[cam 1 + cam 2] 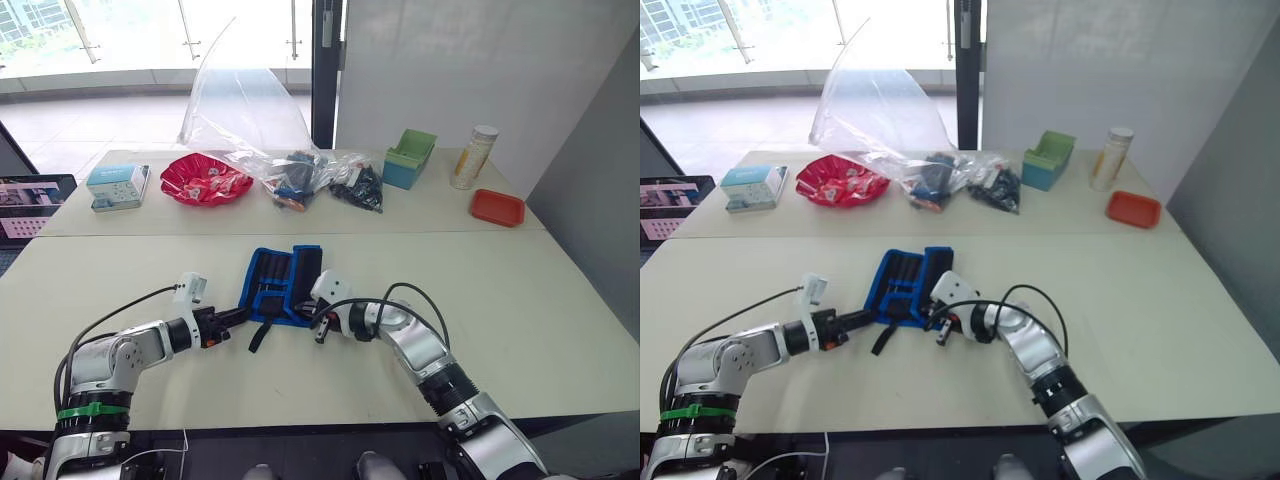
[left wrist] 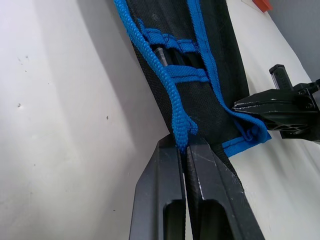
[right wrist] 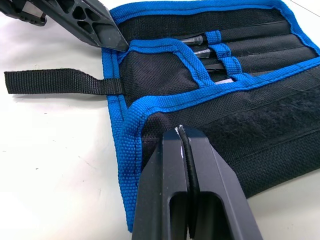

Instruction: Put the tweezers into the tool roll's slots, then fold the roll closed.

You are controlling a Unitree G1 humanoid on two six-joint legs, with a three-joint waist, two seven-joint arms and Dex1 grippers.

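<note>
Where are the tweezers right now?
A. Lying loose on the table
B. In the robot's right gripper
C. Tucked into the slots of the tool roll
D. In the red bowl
C: in the right wrist view, slim tweezers sit under the blue loops of the slots inside the tool roll, while the right gripper is shut on the roll's near flap, not on any tweezers.

Left claw [image 2: 184, 150] pinched, right claw [image 3: 182, 132] likewise.
</note>
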